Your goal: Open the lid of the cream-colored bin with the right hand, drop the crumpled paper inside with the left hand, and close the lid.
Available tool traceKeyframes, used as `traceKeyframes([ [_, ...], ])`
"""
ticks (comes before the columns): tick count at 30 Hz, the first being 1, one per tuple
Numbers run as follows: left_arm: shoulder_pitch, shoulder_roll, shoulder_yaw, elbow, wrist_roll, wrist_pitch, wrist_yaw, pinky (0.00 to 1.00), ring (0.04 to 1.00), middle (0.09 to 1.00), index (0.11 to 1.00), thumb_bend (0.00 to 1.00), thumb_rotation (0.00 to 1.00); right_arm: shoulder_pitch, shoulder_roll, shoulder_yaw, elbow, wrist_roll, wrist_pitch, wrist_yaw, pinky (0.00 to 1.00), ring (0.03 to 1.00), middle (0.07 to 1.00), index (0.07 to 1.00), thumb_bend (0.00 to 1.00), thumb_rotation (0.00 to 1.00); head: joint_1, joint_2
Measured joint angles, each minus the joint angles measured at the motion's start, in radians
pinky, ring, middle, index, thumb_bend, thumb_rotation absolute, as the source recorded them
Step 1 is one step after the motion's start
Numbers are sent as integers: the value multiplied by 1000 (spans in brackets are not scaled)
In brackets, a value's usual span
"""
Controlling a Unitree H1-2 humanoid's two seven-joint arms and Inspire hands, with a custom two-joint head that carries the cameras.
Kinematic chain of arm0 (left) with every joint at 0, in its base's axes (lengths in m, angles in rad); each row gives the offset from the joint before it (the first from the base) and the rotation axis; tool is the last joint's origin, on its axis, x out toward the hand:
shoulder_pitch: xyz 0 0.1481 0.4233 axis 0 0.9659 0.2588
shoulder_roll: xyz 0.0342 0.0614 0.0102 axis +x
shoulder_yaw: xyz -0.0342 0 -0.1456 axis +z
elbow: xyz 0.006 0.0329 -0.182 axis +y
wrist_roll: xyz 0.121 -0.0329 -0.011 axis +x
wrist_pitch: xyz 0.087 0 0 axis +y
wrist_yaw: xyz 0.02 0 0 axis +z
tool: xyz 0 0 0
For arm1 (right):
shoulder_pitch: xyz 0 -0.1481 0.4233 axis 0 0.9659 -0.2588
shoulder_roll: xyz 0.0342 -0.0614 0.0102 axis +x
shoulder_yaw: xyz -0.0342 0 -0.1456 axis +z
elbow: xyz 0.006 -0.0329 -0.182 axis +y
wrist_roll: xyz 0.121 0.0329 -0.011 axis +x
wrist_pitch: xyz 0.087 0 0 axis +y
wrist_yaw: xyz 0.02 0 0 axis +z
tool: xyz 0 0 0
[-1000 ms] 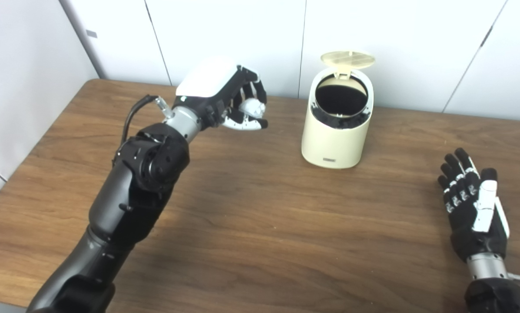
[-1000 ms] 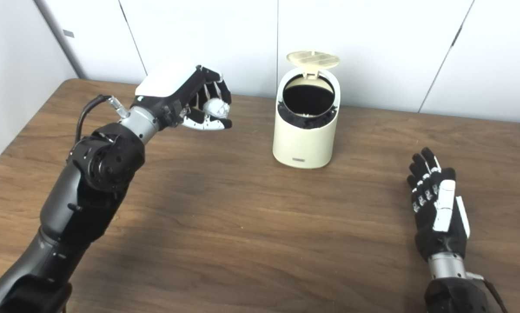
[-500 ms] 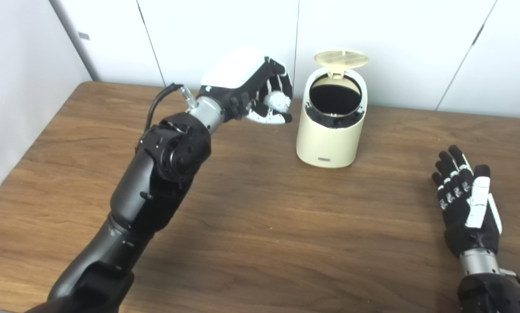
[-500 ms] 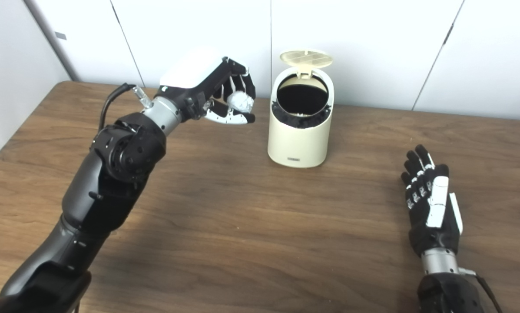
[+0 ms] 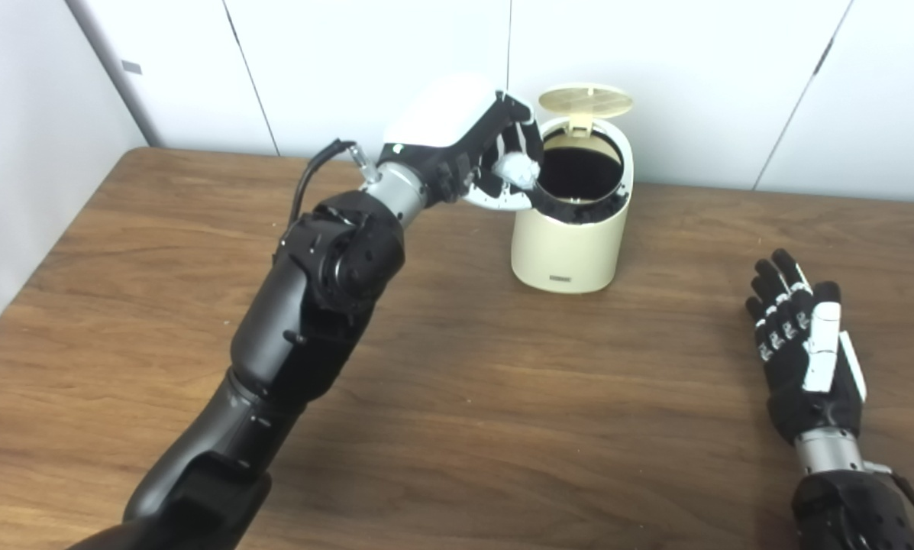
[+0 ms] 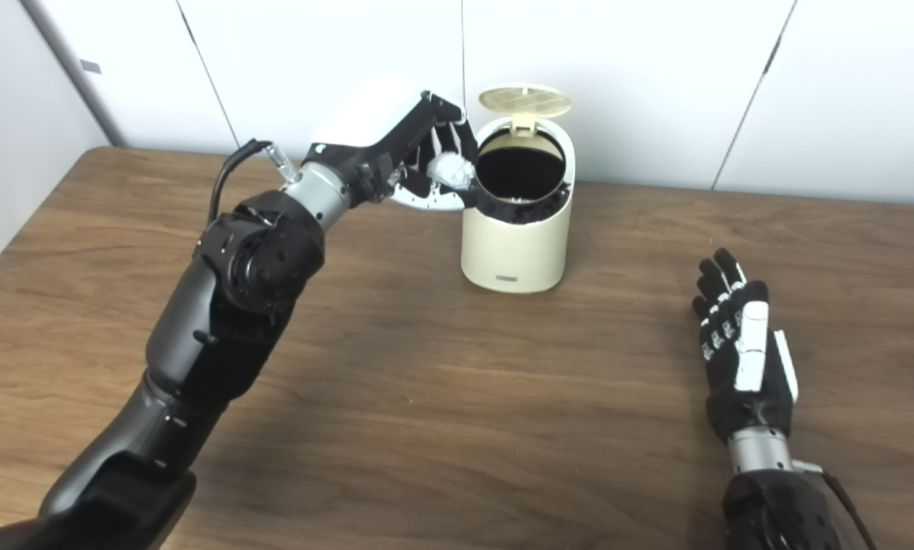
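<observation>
The cream-colored bin (image 5: 571,248) stands at the back middle of the table, its round lid (image 5: 586,99) tipped up and open above the dark mouth. My left hand (image 5: 483,156) is shut on the white crumpled paper (image 5: 516,169) and is held up against the bin's left rim, the paper just left of the opening. In the right eye view the paper (image 6: 450,169) also sits beside the rim. My right hand (image 5: 804,351) is held open and empty above the table at the right, fingers straight, well apart from the bin.
The wooden table (image 5: 502,397) stretches between the two arms. White wall panels (image 5: 701,76) rise right behind the bin. The table's left edge and a grey wall lie at far left.
My left hand has carried the paper to the right and up, from well left of the bin to its left rim. The camera has shifted a little. The right hand stays put.
</observation>
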Motion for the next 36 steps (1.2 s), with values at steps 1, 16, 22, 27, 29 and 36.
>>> traceKeyframes([
  [1,-4,-9,-3,6,8,0,2,339,357,465,536,467,0,-3,0,1,2,-1,0,0,998,974,944,950,507,831,0,0],
  [16,-34,-83,-26,107,27,-39,87,287,376,487,514,467,0,-13,11,6,30,-4,-34,-1,995,974,941,943,545,725,-37,-17],
  [22,-47,-106,-26,174,-11,-104,159,291,373,474,514,467,0,-14,14,7,30,-9,-36,-5,992,973,943,957,541,765,-43,-17],
  [27,-52,-128,-31,243,-13,-149,226,290,383,472,540,466,0,-15,17,4,29,-4,-34,-5,989,966,933,933,554,733,-48,-20],
  [29,-57,-130,-33,270,-13,-167,245,294,387,473,540,467,0,-16,23,3,30,-3,-34,-9,979,960,932,935,555,748,-48,-20],
  [36,-75,-132,-42,338,-15,-209,303,306,390,473,541,469,0,-15,25,6,28,-16,-36,-20,978,957,931,935,554,762,-52,-31],
])
